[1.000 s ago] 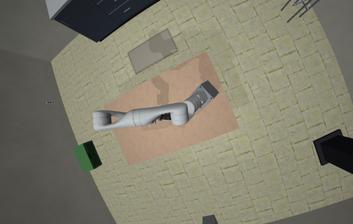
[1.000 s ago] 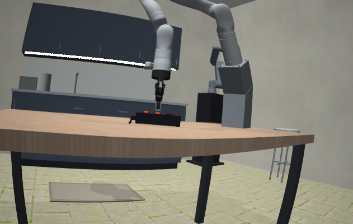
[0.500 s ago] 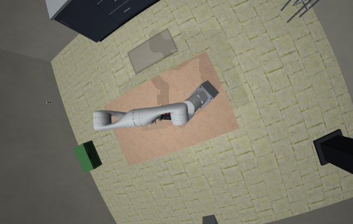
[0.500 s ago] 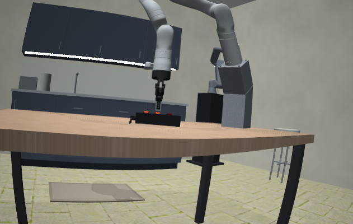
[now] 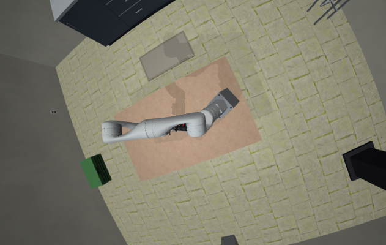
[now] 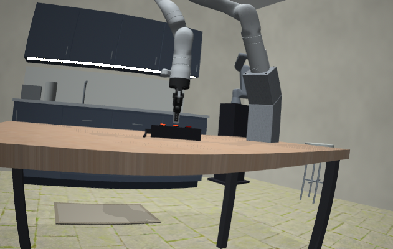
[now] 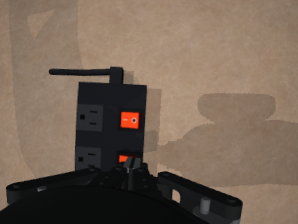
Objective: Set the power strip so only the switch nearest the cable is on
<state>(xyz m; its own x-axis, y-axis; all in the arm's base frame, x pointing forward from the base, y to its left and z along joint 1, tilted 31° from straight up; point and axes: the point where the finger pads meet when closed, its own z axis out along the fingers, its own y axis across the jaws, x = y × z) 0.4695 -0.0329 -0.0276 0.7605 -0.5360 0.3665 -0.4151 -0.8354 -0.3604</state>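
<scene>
A black power strip (image 6: 175,133) (image 7: 100,129) lies flat on the wooden table (image 6: 68,143) (image 5: 220,147) (image 7: 213,43), the right way up. Its short cable (image 6: 146,134) (image 7: 80,71) sticks out at the left end. In the exterior view three red switches show on top. In the wrist view the switch nearest the cable (image 7: 129,120) glows red and a second switch (image 7: 124,159) is partly hidden by my fingers. My gripper (image 6: 176,119) (image 7: 133,166) is shut, points straight down, and has its tip at the middle switch (image 6: 175,126). In the top view the arm hides most of the strip.
The robot's base (image 6: 263,106) (image 5: 226,101) stands on the table right of the strip. A green crate (image 5: 95,171) and a black block (image 5: 373,168) stand on the floor beside the table. A floor mat (image 6: 106,213) (image 5: 166,55) lies nearby.
</scene>
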